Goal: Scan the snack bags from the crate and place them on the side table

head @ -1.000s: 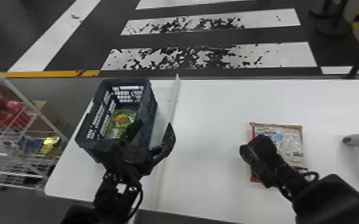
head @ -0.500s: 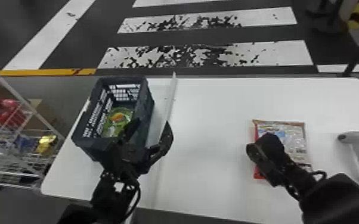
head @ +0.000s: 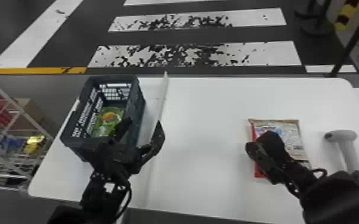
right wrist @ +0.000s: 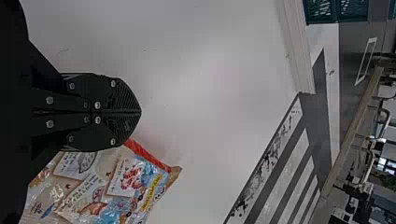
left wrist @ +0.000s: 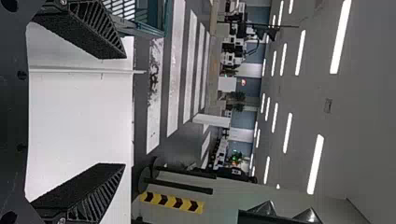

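The left hand [head: 144, 124] is spread wide with nothing between its fingers. In the head view one finger overlaps the crate's right wall and the other stands just right of it, over the strip; I can't tell whether that hand touches the crate. The right hand [head: 255, 152] is closed, its two fingers pressed together along their length and nothing held. It is over the left part of the red-edged bag [head: 290, 131], which lies flat on the counter [head: 205, 125]; whether they touch I can't tell.

Right of that bag, near it, the scanner [head: 341, 135] lies on the counter, its handle running down toward the right arm. Well to the left is the dark crate [head: 141, 101], upright and open at the top, with a green bag [head: 107, 116] on its floor. The white strip [head: 162, 98] runs across the counter between the crate and the red-edged bag.

Beyond the counter's left edge stands a wire rack [head: 35, 123] with red, blue and yellow things on it. Past the far edge, the dark floor carries broad white stripes [head: 193, 55], the nearer ones speckled black.
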Motion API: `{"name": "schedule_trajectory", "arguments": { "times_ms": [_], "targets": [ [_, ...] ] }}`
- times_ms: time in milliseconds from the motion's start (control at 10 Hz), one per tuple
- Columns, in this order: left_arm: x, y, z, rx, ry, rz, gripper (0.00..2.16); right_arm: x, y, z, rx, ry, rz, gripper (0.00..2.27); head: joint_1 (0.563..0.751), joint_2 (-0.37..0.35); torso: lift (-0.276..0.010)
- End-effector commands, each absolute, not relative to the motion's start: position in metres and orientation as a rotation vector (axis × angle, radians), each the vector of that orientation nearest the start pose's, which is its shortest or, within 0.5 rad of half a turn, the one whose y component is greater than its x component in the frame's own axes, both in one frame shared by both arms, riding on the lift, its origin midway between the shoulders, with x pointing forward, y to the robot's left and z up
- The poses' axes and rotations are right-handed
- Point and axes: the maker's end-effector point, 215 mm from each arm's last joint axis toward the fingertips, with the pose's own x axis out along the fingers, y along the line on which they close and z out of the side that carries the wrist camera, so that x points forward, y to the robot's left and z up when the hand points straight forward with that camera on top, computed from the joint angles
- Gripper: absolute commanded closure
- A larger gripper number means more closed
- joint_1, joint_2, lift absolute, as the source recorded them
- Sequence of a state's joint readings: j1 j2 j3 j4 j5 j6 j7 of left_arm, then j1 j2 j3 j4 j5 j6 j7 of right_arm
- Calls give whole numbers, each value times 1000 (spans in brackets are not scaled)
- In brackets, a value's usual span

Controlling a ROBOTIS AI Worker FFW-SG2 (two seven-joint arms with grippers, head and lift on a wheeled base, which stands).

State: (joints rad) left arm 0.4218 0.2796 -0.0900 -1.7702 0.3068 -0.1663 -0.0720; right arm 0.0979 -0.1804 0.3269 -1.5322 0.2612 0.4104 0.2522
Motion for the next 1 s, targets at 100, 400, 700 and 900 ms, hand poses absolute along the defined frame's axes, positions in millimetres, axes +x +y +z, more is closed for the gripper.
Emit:
{"name": "schedule_trajectory", "arguments": {
  "times_ms": [100, 400, 700, 900],
  "targets": [
    [450, 227, -407, -81, 87, -197, 36, 466, -124, -564, -423, 580, 497, 2263, 695, 129, -50],
    [451, 225, -402, -81, 79, -201, 36, 460, -123, -481, -304, 441, 457, 1825, 695, 131, -50],
    [450, 216, -400, -87, 77, -212, 36, 455, -174, -446, -265, 476, 343, 761, 695, 103, -50],
    [451, 216, -400, -87, 89, -197, 36, 446, -215, -446, -266, 518, 263, 353, 695, 51, -50]
  ]
}}
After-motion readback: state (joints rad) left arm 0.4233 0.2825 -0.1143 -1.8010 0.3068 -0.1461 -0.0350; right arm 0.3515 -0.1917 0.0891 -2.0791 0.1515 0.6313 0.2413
